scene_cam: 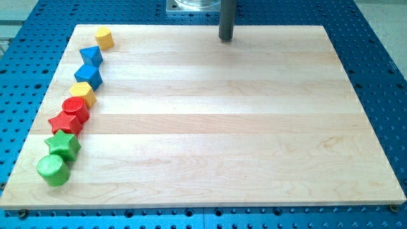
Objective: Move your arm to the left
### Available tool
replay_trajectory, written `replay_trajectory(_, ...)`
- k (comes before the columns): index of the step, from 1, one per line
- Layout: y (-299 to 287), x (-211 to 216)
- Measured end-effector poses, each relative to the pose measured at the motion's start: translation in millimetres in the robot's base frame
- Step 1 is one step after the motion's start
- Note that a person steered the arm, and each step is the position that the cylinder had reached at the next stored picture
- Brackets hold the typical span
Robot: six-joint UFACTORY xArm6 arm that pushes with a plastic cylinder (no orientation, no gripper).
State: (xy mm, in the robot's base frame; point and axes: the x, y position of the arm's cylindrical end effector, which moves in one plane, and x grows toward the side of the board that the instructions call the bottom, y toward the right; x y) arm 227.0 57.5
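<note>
- Across the whole view lies the table (210, 127), a pale wooden board on a blue perforated base (375, 70); most of its surface carries nothing.
- At the view's top, just right of centre, stands my dark rod, with my tip (226, 39) resting near the board's far edge, well apart from every block.
- No pincer exists on this arm, so wide, narrow or holding does not apply; the rod touches nothing.
- Down the view's left edge runs a curved chain of eight blocks, each touching or nearly touching its neighbour.
- From the bottom upward: a green cylinder (52, 170), a green star (63, 145), a red star-like block (65, 121), a red rounded block (76, 108).
- Then a small yellow block (82, 93), a blue cube-like block (88, 76), a second blue block (91, 56), and a yellow cylinder (104, 38) nearest the top.
- Progress, as I judge it: the leftward move looks barely begun or not begun, since my tip sits right of centre and the whole left stretch of board is still ahead.
- Travelling straight left along the top edge would, I think, bring my tip toward the yellow cylinder.
- Hard to tell: the rod's upper part is cut off by the view's top, along with a grey fitting (191, 6); exact shapes of the red and small yellow blocks are unclear.
</note>
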Motion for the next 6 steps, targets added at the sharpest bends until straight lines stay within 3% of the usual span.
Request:
replay_trajectory(2,-3,0)
replay_trajectory(3,-10,-25)
replay_trajectory(5,-73,-33)
replay_trajectory(6,-141,-34)
